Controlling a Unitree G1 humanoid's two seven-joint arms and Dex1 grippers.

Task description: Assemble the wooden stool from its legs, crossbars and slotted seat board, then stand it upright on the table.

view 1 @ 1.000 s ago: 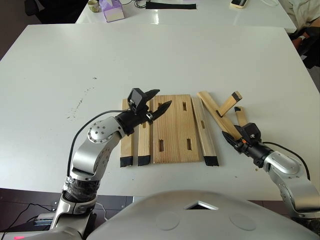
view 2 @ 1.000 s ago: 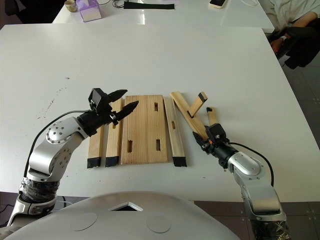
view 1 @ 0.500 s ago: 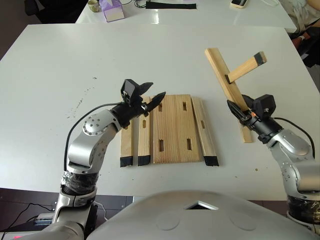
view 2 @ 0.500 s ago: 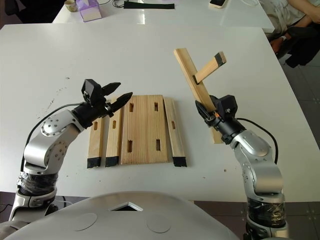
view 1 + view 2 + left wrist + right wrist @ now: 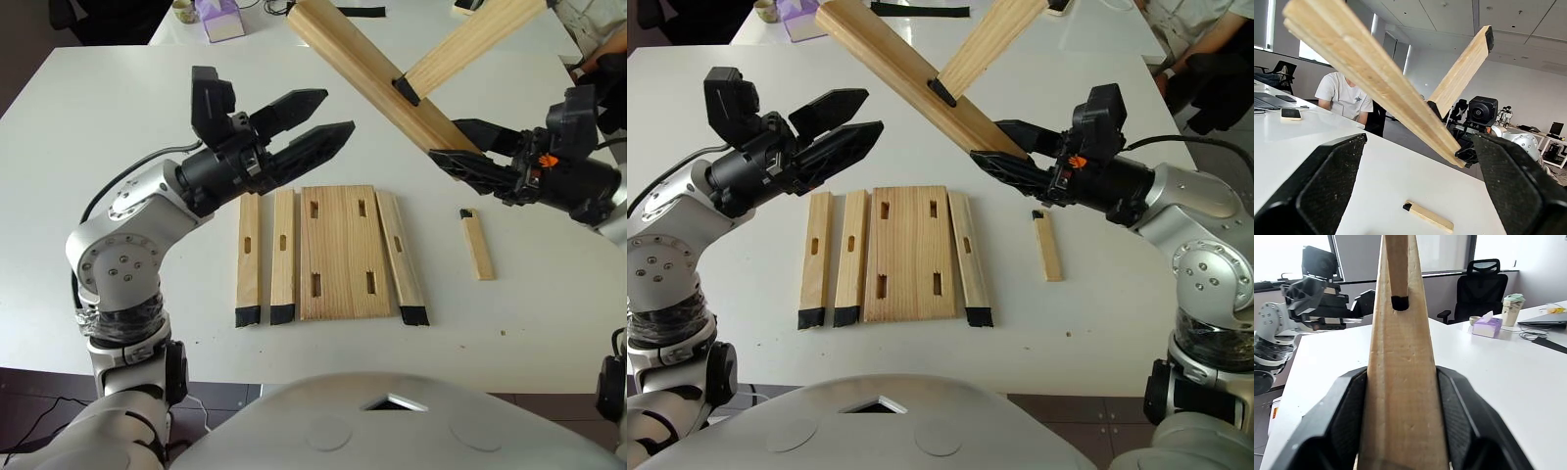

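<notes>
the right gripper's two black fingers are closed tight on the lower end of a long pale wooden leg, which rises up and away from them with a black-tipped wooden crossbar plugged into its slot, both well above the white table. facing those fingertips, the left gripper hangs in the air, fingers spread wide, holding nothing. below both lie the flat slotted wooden seat board, slotted wooden slats just beside it, and a short black-tipped wooden piece under the right fingers. i judge the free fingers should close on the leg's far part before any turning, since a one-ended hold may let it swing.
</notes>
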